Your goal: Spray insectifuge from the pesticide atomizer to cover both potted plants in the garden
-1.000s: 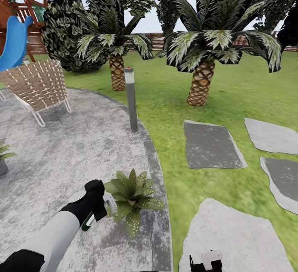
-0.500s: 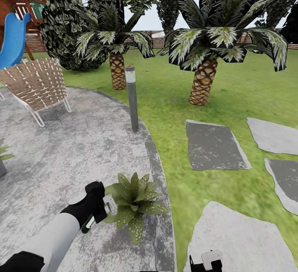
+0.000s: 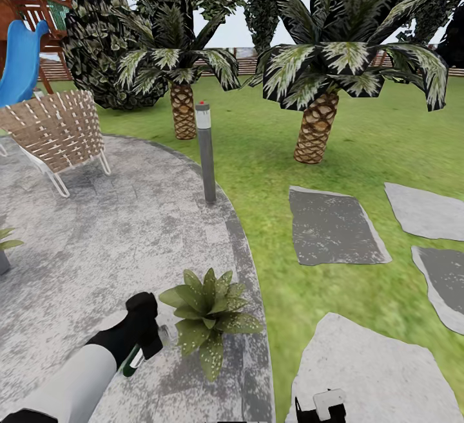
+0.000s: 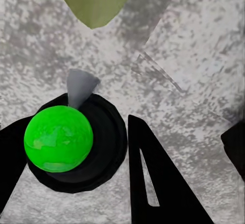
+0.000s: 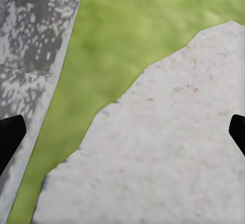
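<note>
The pick-up looks done: the left gripper (image 3: 147, 336) is closed around the pesticide atomizer (image 3: 136, 358), whose grey nozzle points toward the near potted plant (image 3: 206, 310) at the edge of the paved patio (image 3: 129, 230) — in the left wrist view a green leaf tip sits just beyond the nozzle. I see no spray mist, so I judge the covering of this plant is still to finish, and the second potted plant (image 3: 5, 246) at the far left remains. The right gripper (image 5: 122, 132) hangs wide open and empty over a stepping stone (image 5: 163, 147)
</note>
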You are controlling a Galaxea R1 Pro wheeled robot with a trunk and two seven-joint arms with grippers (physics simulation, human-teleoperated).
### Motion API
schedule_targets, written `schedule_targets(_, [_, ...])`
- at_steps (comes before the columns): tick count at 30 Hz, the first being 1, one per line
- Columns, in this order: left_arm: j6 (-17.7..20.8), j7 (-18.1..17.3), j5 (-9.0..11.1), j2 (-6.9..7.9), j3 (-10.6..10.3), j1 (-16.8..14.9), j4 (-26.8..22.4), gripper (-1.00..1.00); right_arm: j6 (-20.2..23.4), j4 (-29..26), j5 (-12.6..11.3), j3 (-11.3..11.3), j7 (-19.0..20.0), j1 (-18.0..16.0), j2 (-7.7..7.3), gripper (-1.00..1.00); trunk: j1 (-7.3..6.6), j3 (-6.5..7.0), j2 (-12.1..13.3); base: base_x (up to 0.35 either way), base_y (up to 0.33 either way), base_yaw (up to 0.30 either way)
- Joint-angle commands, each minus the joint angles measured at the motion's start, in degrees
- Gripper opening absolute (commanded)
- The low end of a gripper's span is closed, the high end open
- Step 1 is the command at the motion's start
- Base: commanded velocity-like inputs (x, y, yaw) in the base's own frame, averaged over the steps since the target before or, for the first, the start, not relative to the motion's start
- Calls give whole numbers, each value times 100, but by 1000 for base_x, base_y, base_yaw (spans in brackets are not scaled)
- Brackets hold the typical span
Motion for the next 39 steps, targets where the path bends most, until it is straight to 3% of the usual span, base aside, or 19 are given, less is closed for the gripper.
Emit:
schedule_targets(1, [29, -43, 27, -16, -23, -3, -151, -100, -1, 6, 41, 34, -60, -4, 1, 100, -1, -5, -2, 0, 0, 0])
schedule_targets(4, [25, -50, 99, -76, -37, -4, -412, -100, -1, 5, 41, 34, -60, -4, 0, 100, -1, -5, -2, 0, 0, 0])
schedule_targets(12, [21, -52, 114, -76, -46, 1, -411, -100, -1, -2, 33, 30, -60, -4, 0, 100, -1, -5, -2, -33, 26, -15])
schedule_targets(22, [31, -52, 107, -85, -23, -1, -453, -100, -1, -3, 33, 34, -60, -4, 0, 100, -1, -5, -2, -69, 218, -220])
schedule_targets(24, [39, -52, 110, -142, -38, -14, -489, -100, -1, -3, 33, 34, -60, -4, 0, 100, -1, -5, -2, 17, 27, -27])
schedule_targets(26, [45, -60, 105, -293, -44, -27, -591, -100, -1, -3, 33, 34, -60, -4, 0, 100, -1, -5, -2, 4, 7, -7])
schedule_targets(29, [58, -94, 102, -360, -47, -37, -728, -100, -1, -3, 33, 34, -60, -4, 0, 100, -1, -5, -2, 1, 1, -1])
schedule_targets(34, [71, -119, 104, -294, -31, -37, -779, -100, -1, -3, 33, 34, -60, -4, 0, 100, -1, -5, -2, 0, 0, 0])
schedule_targets(39, [21, -122, 89, -126, 387, -16, -763, -100, -1, -3, 33, 34, -60, -4, 0, 100, -1, -5, -2, 0, 0, 0])
